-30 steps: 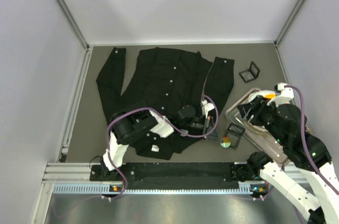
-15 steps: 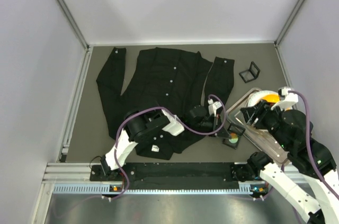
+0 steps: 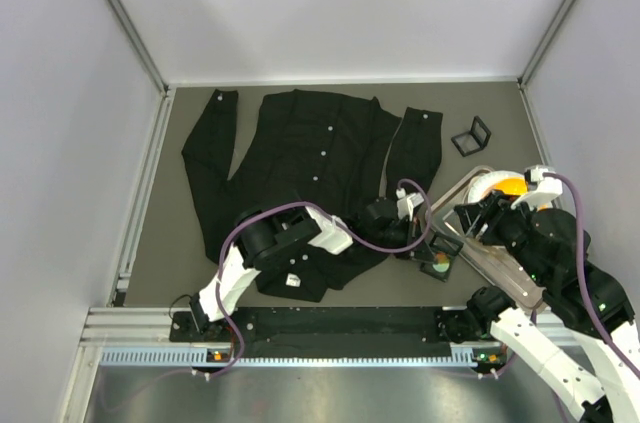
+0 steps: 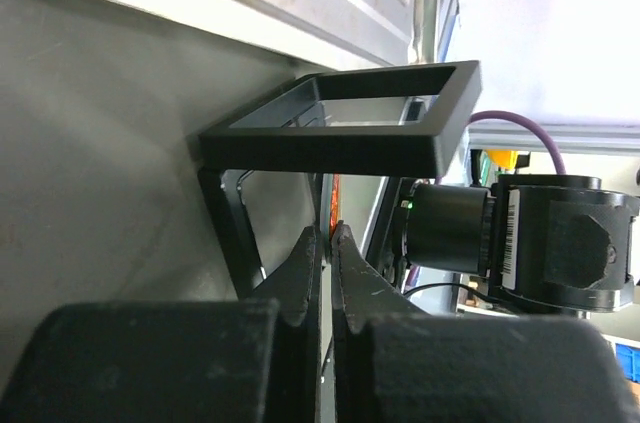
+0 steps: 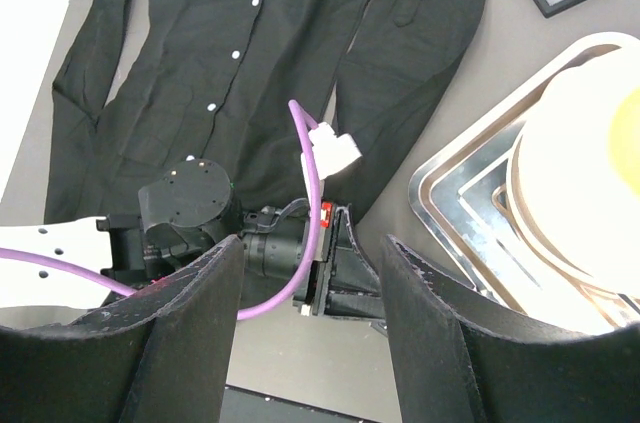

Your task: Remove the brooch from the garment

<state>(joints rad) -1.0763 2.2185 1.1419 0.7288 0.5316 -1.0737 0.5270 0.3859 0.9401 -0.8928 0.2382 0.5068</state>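
Observation:
The black button-up garment (image 3: pixel 300 153) lies spread flat at the centre and also shows in the right wrist view (image 5: pixel 250 73). The brooch (image 3: pixel 439 262), a small round green-orange disc, is off the garment, at a small open black box (image 3: pixel 447 246) to its right. My left gripper (image 3: pixel 427 254) reaches right to that box. In the left wrist view it (image 4: pixel 327 233) is shut, with a thin orange edge of the brooch (image 4: pixel 334 205) between the tips and the box's square lid (image 4: pixel 340 128) above. My right gripper (image 5: pixel 310 243) is open and empty, hovering over the left gripper.
A metal tray (image 3: pixel 505 278) lies at the right, its rim (image 5: pixel 440 193) also in the right wrist view, holding a white dish with an orange item (image 3: pixel 510 183). A second small open black box (image 3: pixel 471 135) stands behind it. Walls enclose the table on three sides.
My left gripper has moved right from the garment's hem to the small black box, and the brooch moved with it. The right arm shifted slightly right. Little moved in the last half second.

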